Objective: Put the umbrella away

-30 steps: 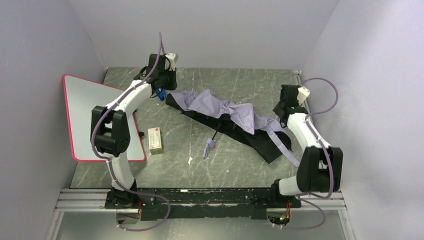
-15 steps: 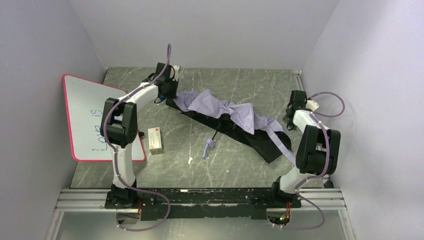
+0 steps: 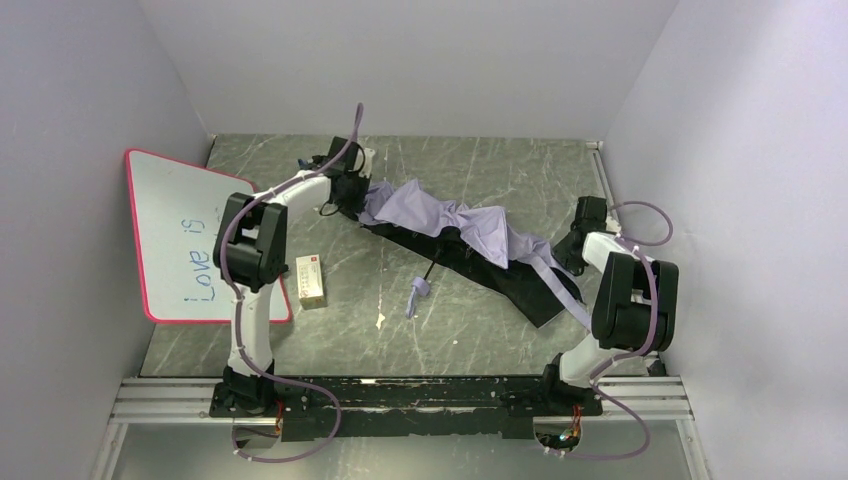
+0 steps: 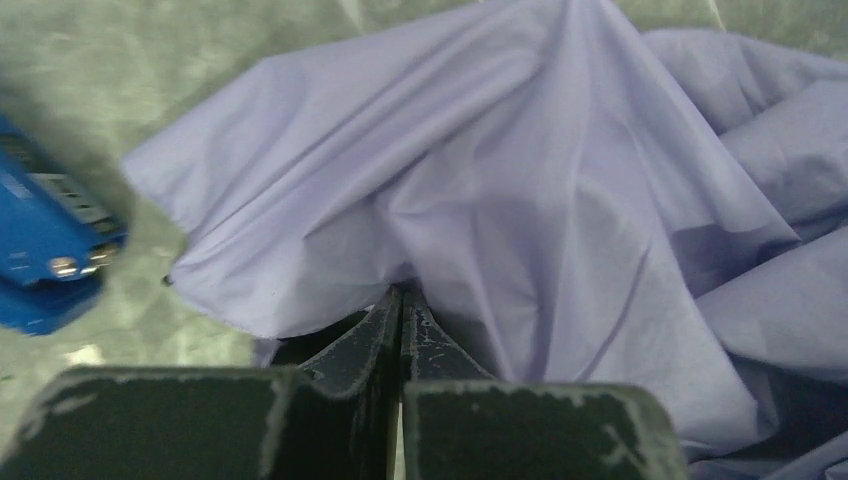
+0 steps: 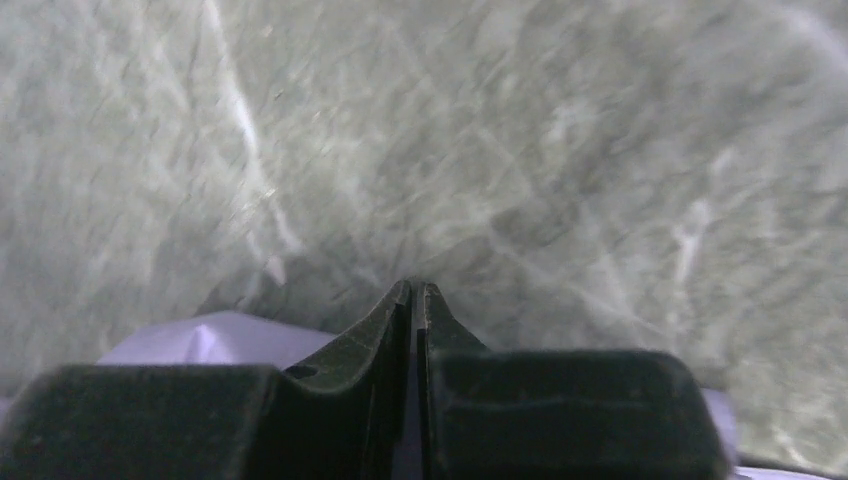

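Observation:
The umbrella point(image 3: 450, 225) lies collapsed across the middle of the table, pale lavender fabric over a black underside. Its thin black shaft point(image 3: 437, 266) runs forward to a small lavender handle point(image 3: 419, 290). My left gripper point(image 3: 352, 192) is down at the fabric's left end. In the left wrist view its jaws point(image 4: 402, 293) are shut, with the umbrella's fabric point(image 4: 560, 180) bunched at their tips. My right gripper point(image 3: 568, 258) is low at the right end. In the right wrist view it point(image 5: 413, 288) is shut, with its fingertips over bare table just past the cloth's edge, and lavender fabric point(image 5: 210, 340) shows beside it.
A pink-edged whiteboard point(image 3: 190, 240) with writing leans at the left wall. A small white and red box point(image 3: 310, 280) lies beside it. A blue object point(image 4: 45, 240) sits left of the fabric's edge. Grey walls enclose the table on three sides.
Both arms have come down and in to the two ends of the fabric. Both grippers have closed, and the left end of the fabric is now gathered.

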Available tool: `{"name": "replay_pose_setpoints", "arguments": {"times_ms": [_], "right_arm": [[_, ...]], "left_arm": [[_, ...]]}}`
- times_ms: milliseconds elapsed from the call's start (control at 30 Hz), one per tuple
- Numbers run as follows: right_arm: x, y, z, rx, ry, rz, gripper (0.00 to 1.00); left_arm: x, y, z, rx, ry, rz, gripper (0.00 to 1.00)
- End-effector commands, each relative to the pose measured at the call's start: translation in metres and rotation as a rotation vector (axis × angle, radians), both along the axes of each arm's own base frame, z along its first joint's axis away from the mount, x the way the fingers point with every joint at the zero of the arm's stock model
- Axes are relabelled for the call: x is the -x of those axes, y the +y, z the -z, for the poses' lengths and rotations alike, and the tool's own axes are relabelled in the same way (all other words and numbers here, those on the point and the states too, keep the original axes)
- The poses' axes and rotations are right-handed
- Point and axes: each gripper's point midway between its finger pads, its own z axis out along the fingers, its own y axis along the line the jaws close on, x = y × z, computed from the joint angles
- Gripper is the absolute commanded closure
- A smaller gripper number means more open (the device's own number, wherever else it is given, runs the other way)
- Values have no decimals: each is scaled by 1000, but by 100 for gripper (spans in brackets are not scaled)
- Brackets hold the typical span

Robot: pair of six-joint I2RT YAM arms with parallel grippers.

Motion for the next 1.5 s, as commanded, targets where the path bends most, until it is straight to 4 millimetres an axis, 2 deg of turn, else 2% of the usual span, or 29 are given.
{"name": "replay_pose_setpoints", "arguments": {"times_ms": [0, 167, 300, 467, 600, 733, 867, 933, 1033, 1200, 1267, 1333, 1433, 1467], "right_arm": [[10, 37, 11, -145, -6, -75, 90], [19, 67, 10, -191, -8, -140, 90], [27, 86, 4, -214, -30, -177, 90], [28, 124, -2, -255, -61, -244, 90], [13, 155, -6, -323, -110, -293, 89], [-10, 176, -9, -343, -142, -361, 89], [-32, 201, -19, -361, -192, -463, 87], [-38, 221, -27, -389, -223, -528, 87], [-41, 250, -39, -431, -274, -617, 85], [-32, 288, -50, -489, -303, -737, 84], [-27, 290, -51, -486, -300, -753, 83], [-25, 281, -49, -433, -285, -745, 83], [-26, 249, -50, -268, -242, -694, 81], [-28, 238, -57, -217, -242, -682, 80]], "left_arm": [[20, -34, 12, 0, 51, 100, 95], [43, -65, 17, -14, 83, 182, 95], [63, -90, 12, 11, 86, 249, 95], [89, -128, 7, 58, 90, 338, 95], [110, -166, 3, 110, 76, 450, 95], [134, -198, 3, 135, 67, 590, 95], [154, -218, 4, 160, 63, 687, 95], [164, -225, 4, 177, 67, 726, 95], [178, -235, 1, 207, 64, 775, 95], [194, -248, -4, 236, 54, 828, 94], [194, -248, -4, 232, 48, 824, 94], [189, -242, -4, 196, 33, 801, 95], [179, -228, -9, 136, 4, 761, 95], [174, -222, -13, 119, -8, 739, 95]]}}
